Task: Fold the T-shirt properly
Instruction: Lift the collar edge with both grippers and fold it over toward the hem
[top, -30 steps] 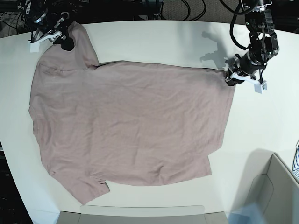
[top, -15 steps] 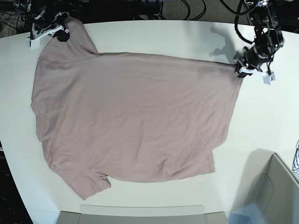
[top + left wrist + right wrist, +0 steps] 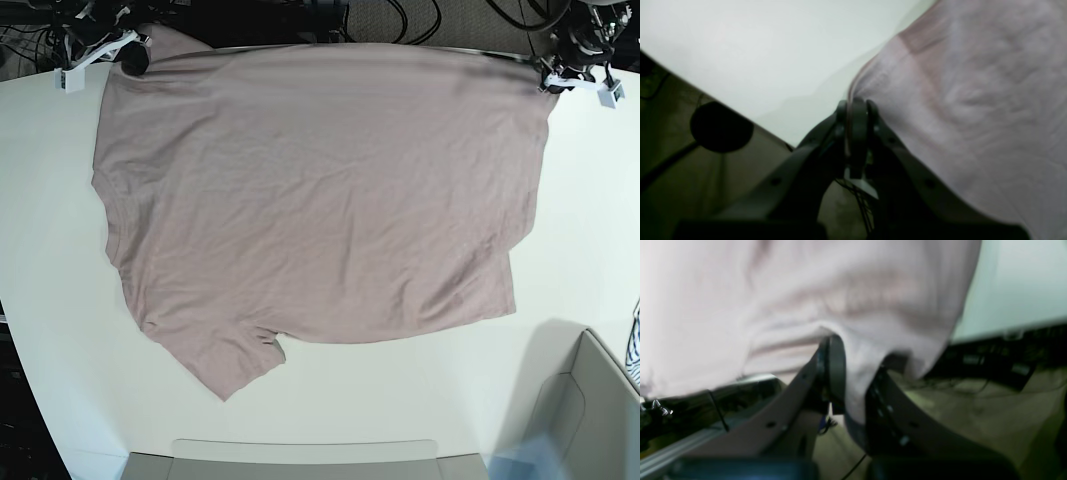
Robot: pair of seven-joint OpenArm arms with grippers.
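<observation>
Dragged rearward since before, the plain mauve-pink cotton T-shirt (image 3: 320,190) lies stretched between 2 clamped grippers, left gripper (image 3: 556,82) and right gripper (image 3: 128,52), its body trailing frontward from both.

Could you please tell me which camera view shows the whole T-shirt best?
The base view: the T-shirt lies spread on the table, outline complete. The left wrist view shows only one edge pinched in the left claw; the right wrist view shows a blurred fold in the right claw.

Even bright overhead light in base view, wrist views motion-blurred, dim-edged
</observation>
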